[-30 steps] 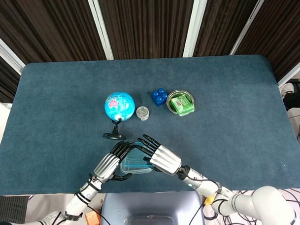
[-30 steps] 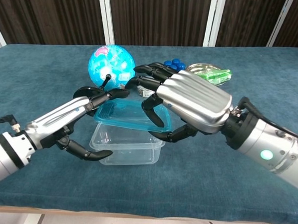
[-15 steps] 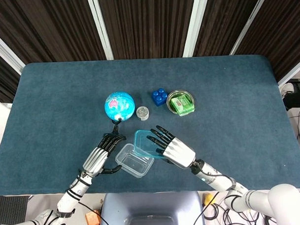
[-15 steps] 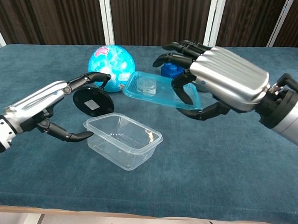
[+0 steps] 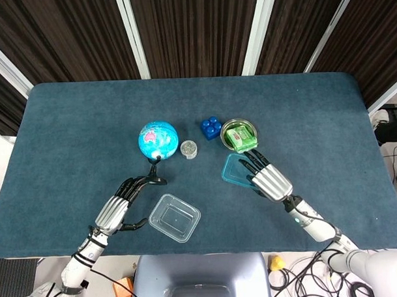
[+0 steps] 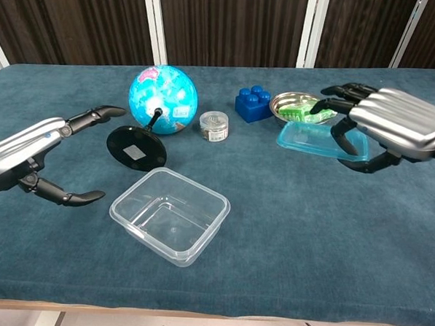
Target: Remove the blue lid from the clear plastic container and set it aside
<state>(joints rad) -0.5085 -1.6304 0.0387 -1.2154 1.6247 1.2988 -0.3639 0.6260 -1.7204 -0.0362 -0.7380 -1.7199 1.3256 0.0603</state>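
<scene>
The clear plastic container [image 5: 174, 217] [image 6: 169, 214] sits uncovered near the table's front edge, tilted in plan. My right hand [image 5: 268, 179] [image 6: 391, 128] holds the blue lid [image 5: 235, 169] [image 6: 310, 141] by its right side, low over the table just in front of the metal bowl. My left hand [image 5: 116, 210] [image 6: 32, 153] hovers open to the left of the container, fingers spread, touching nothing.
A small globe [image 5: 158, 139] [image 6: 163, 91] on a black stand [image 6: 136, 147] is behind the container. A little jar [image 5: 189, 149] [image 6: 213, 125], a blue toy brick [image 5: 211, 128] [image 6: 253, 103] and a metal bowl [image 5: 240, 135] [image 6: 292, 104] with a green item line the table's middle.
My right hand carried the lid off the container and rightward, down to near the metal bowl. My left hand let go of the container and drew back to the left.
</scene>
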